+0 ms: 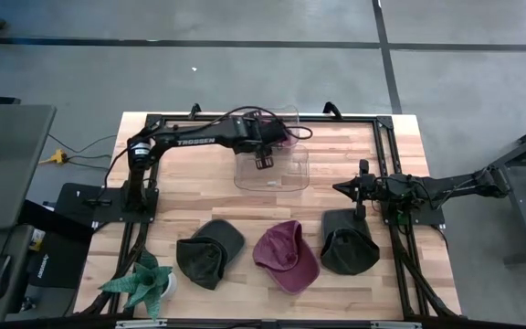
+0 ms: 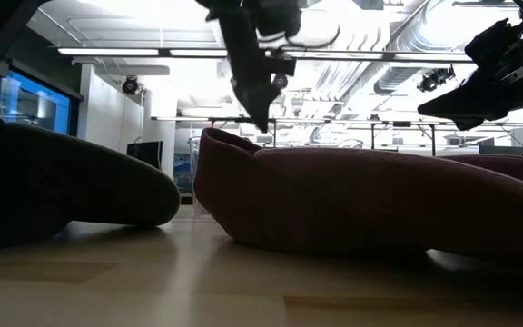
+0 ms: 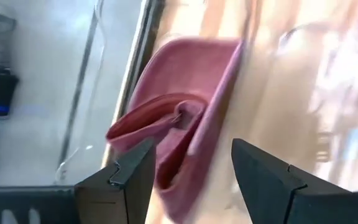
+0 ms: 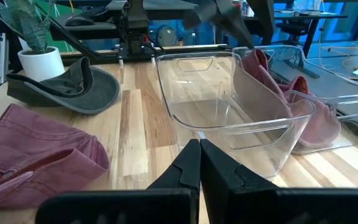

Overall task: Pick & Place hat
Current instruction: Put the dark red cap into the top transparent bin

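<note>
Overhead, the left gripper [image 1: 265, 161] hovers over the clear bin [image 1: 272, 169] at 12 o'clock on the surface [image 1: 336, 201], its jaws partly open with nothing between them. In its wrist view a pink hat [image 3: 179, 124] lies just beyond the fingertips, at the bin's far edge, partly folded on itself; whether it rests inside the bin or against its outer wall I cannot tell.

Three more hats lie in a row along the near side: a dark green hat [image 1: 210, 251] at 7 o'clock, a maroon hat [image 1: 286, 254] at 6, and a black hat [image 1: 348, 243] at 5. All look like soft cloth caps, light and floppy, likely to crumple in a pinch. The stiffer brim, or a bunched fold of the crown, seems the surest place to take hold.

Meanwhile the right gripper [image 1: 358, 188] waits at 3 o'clock, just above the black hat, fingers pressed together and empty.

A potted plant [image 1: 142, 285] stands at 8 o'clock, near the dark green hat, well clear of the bin. The bin's thin transparent walls look like the chief obstacle, since a cap's brim could catch on the rim.
</note>
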Available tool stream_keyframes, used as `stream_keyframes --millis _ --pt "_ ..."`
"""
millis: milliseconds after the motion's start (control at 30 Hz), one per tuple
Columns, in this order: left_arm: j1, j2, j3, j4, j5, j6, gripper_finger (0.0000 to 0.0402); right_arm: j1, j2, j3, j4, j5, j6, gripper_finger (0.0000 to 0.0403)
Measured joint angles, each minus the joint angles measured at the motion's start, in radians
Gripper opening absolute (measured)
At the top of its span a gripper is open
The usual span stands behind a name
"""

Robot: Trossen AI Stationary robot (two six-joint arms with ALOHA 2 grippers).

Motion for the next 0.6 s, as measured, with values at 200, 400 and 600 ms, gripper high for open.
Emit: stream_keyframes --millis 200,400,600 --pt "-0.027 0.0 0.126 -0.102 0.115 -0.104 0.0199 0.0 0.0 0.0 0.0 0.0 0.0 0.0" --pt "-0.063 0.0 0.29 -0.25 0.273 -0.297 0.0199 0.0 0.0 0.0 0.0 0.0 0.0 0.0" --pt "-0.115 0.0 0.395 -0.369 0.396 -0.478 0.0199 0.0 0.0 0.0 0.0 0.0 0.0 0.0"
